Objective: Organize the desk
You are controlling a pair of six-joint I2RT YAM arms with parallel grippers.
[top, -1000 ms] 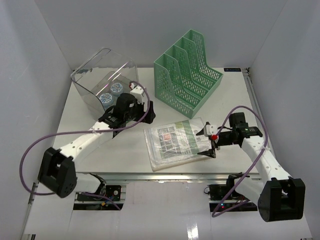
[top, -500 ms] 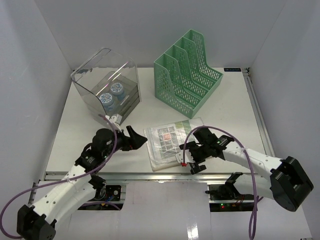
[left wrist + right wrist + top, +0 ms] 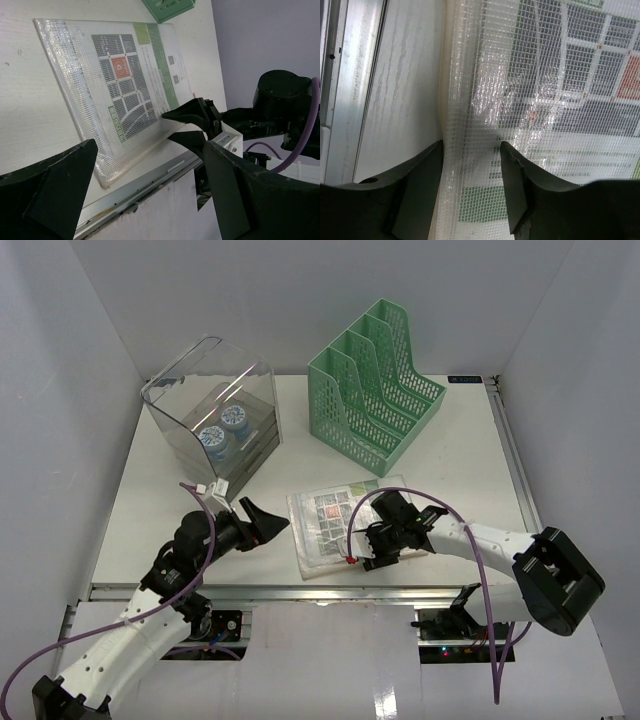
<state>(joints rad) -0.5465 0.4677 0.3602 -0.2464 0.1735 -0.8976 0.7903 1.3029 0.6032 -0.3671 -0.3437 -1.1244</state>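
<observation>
On the white desk lies a clear mesh pouch with printed sheets inside, close to the front rail. My right gripper is at the pouch's near right edge. In the right wrist view its jaws stand half closed: one finger is on the desk beside the pouch, the other on top of it, with a gap between. My left gripper hovers wide open just left of the pouch, holding nothing. The left wrist view shows it facing the pouch and the right gripper.
A green mesh file rack stands at the back middle. A clear plastic box with patterned rolls inside stands at the back left. The desk's metal rail runs just beside the right gripper.
The left arm pulled back from the clear box to the pouch's left side. The right gripper swung from the pouch's right edge to its near edge and its jaws narrowed.
</observation>
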